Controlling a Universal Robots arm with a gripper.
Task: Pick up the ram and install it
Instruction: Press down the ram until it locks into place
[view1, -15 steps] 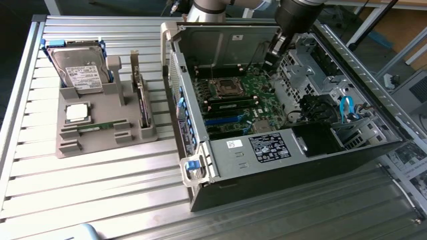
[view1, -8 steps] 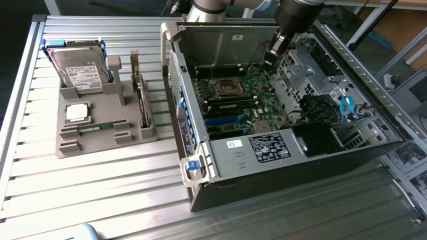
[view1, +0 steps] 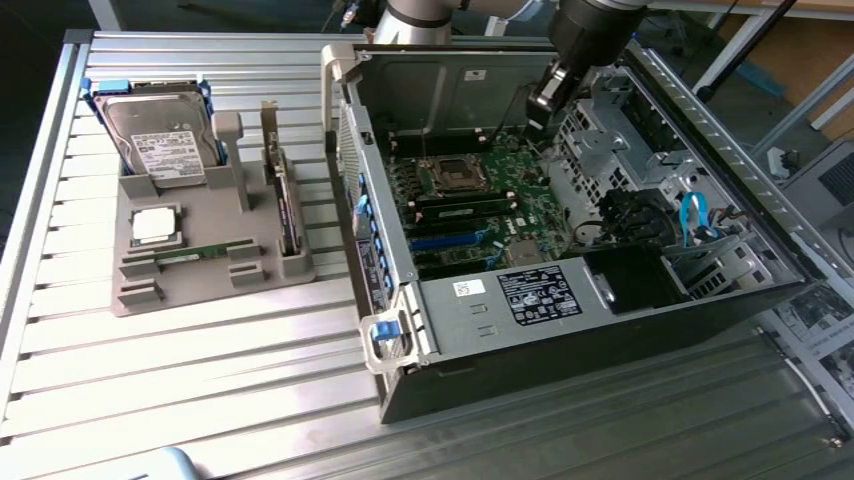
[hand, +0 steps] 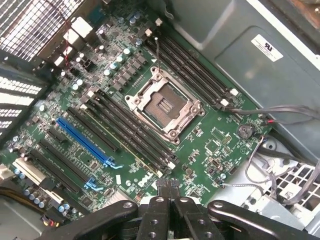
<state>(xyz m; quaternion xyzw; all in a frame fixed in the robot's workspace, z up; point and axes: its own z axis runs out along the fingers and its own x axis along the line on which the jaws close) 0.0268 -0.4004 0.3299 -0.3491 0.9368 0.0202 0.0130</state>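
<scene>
The ram, a thin green stick, lies flat in a slot of the grey holder on the exterior view's left, outside the computer case. My gripper hangs inside the open case, over the far part of the motherboard and well away from the ram. In the wrist view the gripper is shut, its fingertips pressed together with nothing between them. It points down at the motherboard, near the long black memory slots beside the empty processor socket.
The grey holder also carries a hard drive, a square silver processor chip and an upright card with a metal bracket. Case walls, a drive cage and loose cables surround the motherboard. All stand on a slatted metal table.
</scene>
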